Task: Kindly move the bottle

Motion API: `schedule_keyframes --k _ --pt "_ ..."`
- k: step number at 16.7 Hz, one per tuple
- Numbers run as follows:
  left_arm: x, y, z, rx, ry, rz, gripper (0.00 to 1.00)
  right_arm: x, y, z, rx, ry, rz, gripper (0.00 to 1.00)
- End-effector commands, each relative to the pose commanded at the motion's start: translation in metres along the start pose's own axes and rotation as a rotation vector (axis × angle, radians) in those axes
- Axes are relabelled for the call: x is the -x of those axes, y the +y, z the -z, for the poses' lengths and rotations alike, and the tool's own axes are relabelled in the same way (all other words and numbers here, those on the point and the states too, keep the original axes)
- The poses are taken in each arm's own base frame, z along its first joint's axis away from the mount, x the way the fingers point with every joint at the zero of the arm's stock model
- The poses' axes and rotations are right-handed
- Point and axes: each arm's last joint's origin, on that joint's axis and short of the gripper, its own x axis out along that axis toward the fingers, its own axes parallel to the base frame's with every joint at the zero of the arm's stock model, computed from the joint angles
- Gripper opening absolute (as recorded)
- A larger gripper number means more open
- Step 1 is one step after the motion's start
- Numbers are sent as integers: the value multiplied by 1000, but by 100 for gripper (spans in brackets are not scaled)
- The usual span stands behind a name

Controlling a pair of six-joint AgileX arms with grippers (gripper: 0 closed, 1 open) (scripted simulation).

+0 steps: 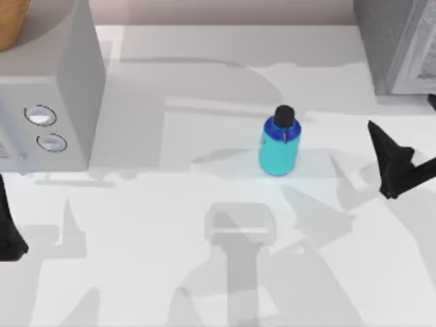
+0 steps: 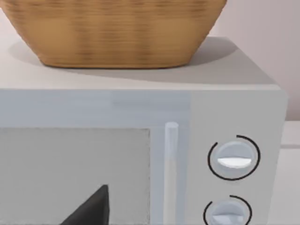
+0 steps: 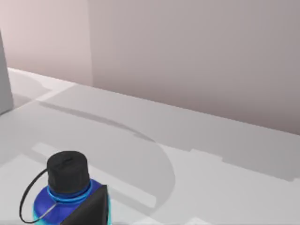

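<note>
So, the bottle (image 1: 278, 144) was seen standing upright near the table's (image 1: 136, 272) middle, a bit right of centre, nothing touching it. The right gripper (image 1: 390, 160) was parked off to the bottle's right, near but apart; fingers couldn't be judged open or closed, tbh. The left gripper (image 1: 10, 238) was sat at the left edge, idle, fingers likewise not readable. Step in hand was prob the approach, grasp not yet made. Next move would call for the right gripper being brought across and lined up w/ the cyan body. The bottle's cap tether was shown by the right wrist view; the microwave (image 2: 140, 154) door and wicker basket (image 2: 117, 33) by the left wrist view.
</note>
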Motion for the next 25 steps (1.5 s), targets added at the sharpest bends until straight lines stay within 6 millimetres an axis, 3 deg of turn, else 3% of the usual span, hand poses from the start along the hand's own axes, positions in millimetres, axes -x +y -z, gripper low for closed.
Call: schedule_keyframes --k 5,11,19,25 --pt "0 0 0 0 0 0 100 -36 9 52 2 27 -158 100" --pt "0 0 0 0 0 0 100 -50 23 97 6 33 -285 100" --pt "0 0 0 0 0 0 100 -54 25 101 6 36 -292 100" --pt "0 0 0 0 0 0 100 -110 39 105 7 32 -297 100"
